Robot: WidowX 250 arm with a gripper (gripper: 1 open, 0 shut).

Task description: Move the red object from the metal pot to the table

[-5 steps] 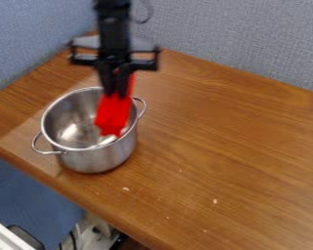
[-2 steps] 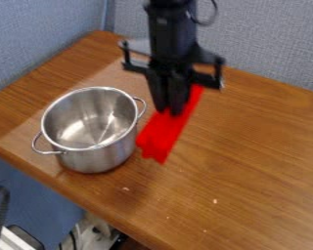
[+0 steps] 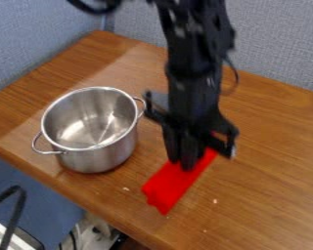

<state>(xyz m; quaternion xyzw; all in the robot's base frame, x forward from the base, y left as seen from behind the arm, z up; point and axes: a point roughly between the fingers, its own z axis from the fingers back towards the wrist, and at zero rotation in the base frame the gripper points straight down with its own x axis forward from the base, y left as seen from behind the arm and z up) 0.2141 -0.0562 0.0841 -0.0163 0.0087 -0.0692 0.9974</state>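
Step in hand: setting the red object (image 3: 176,181) down on the table (image 3: 270,166), judged from how low it hung beside the metal pot (image 3: 90,129).
Fingers: the gripper (image 3: 188,156) pointed straight down, its fingers pinched tight on the upper end of the red object.
Red object: clear of the pot, to its right and nearer the table's front edge; tilted, lower end at or just above the wood; contact could not be told.
Metal pot: upright and empty.
Doing it well: lower slowly until the bottom end bears on the table, then let the block lie flat before spreading the fingers.
Risk: released while tilted, it would likely topple; the front edge was near, so it should be kept inboard.
After release: lift straight up, avoiding a snag.
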